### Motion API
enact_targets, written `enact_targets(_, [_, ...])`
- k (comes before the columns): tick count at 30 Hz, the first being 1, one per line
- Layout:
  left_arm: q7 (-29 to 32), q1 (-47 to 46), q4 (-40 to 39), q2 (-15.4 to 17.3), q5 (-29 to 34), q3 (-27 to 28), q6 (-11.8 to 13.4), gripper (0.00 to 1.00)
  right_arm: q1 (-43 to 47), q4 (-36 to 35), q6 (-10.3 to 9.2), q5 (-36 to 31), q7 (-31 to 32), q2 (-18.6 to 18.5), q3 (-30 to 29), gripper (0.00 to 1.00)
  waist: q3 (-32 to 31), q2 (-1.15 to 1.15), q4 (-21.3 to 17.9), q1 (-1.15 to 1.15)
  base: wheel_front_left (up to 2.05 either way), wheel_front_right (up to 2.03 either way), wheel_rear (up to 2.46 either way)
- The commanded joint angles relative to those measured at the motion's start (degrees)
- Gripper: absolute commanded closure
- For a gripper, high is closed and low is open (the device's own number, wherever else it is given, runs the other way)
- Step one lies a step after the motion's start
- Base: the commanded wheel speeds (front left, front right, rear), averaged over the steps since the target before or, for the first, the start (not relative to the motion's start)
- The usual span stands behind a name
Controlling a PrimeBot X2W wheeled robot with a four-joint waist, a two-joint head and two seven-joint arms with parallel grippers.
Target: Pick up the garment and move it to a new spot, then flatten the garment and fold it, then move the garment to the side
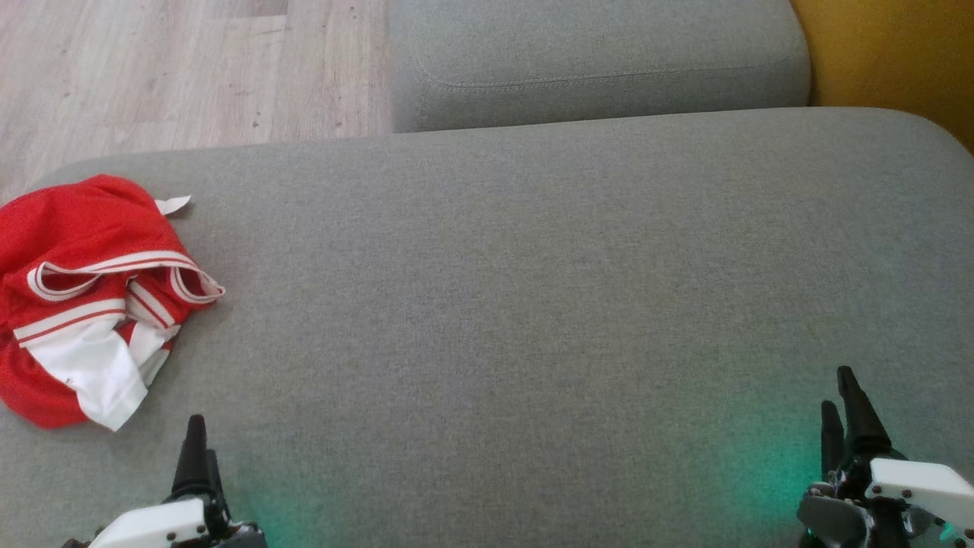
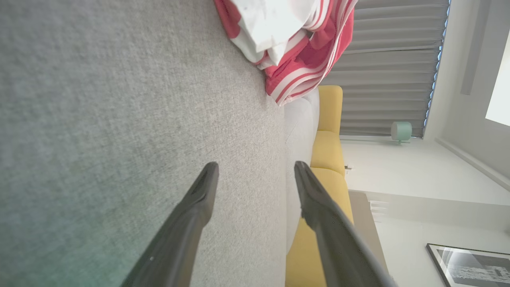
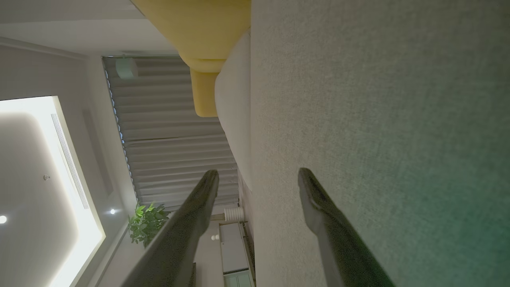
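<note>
The garment (image 1: 91, 297) is a red top with white panels and red-and-white striped trim, lying crumpled at the left end of the grey sofa seat (image 1: 533, 304). The left wrist view has the garment (image 2: 295, 40) at its top, well beyond the fingertips. My left gripper (image 1: 196, 426) hovers low over the seat just right of the garment's near edge, and in the left wrist view this gripper (image 2: 255, 169) is open and empty. My right gripper (image 1: 841, 396) is at the lower right over bare cushion; the right wrist view has it (image 3: 258, 177) open with nothing between the fingers.
A second grey cushion (image 1: 593, 61) adjoins the seat at the back. Wooden floor (image 1: 175, 68) lies beyond the back left. A yellow seat (image 1: 898, 53) stands at the back right. Bare grey fabric spans the middle and right of the seat.
</note>
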Motion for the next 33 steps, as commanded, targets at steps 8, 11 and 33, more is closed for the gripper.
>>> enact_targets(8, [-1.7, -1.8, -2.8, 0.4, 6.9, -1.4, 1.6, 0.0, -2.3, -2.7, 0.06, -6.6, -2.1, -0.2, 0.3, 0.0, -0.1, 0.0, 0.1, 0.0, 0.0, 0.0, 0.0])
enact_targets(11, [-2.2, -1.8, -3.0, 0.6, 9.7, -2.0, 2.3, 0.0, -2.3, -3.1, 0.07, -10.1, -2.6, -0.2, 0.3, 0.0, -0.1, 0.0, 0.1, 0.0, 0.0, 0.0, 0.0])
enact_targets(33, [-5.9, -2.0, -5.3, 2.8, 28.3, -6.7, 6.0, 0.0, -2.3, -5.6, 0.15, -28.8, -5.0, -0.2, 2.4, 0.0, -0.1, 0.0, 0.7, 0.0, 0.0, 0.0, 0.0])
